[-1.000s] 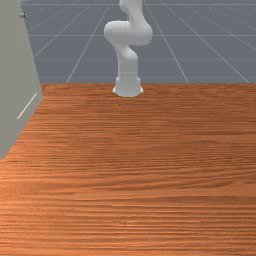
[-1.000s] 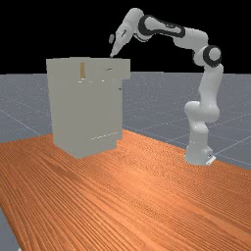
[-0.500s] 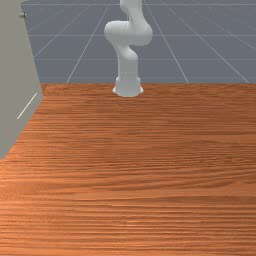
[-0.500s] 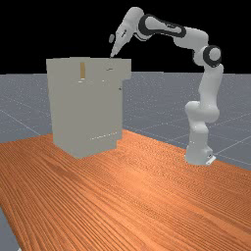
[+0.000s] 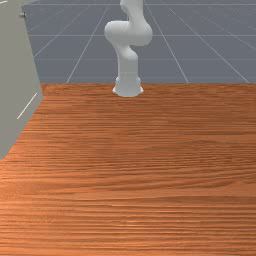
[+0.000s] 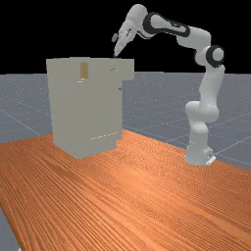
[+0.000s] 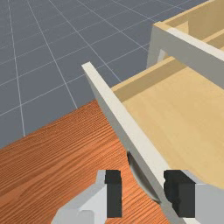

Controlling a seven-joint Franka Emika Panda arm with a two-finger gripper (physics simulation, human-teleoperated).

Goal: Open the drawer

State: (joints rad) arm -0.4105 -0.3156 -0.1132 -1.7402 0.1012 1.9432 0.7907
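Drwr (image 7: 114,109) part-open, claw (image 6: 116,53) spread — nr handle (image 7: 142,179)

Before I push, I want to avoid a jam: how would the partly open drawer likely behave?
The drawer would probably slide inward rather than tip, since it juts from the cabinet. Its straight front panel looks stiff, so it should hardly flex. The curved handle looks smooth, perhaps slippery.

Drawer (image 7: 131,133) in cabinet (image 6: 73,108) on table (image 6: 147,206), far view's left
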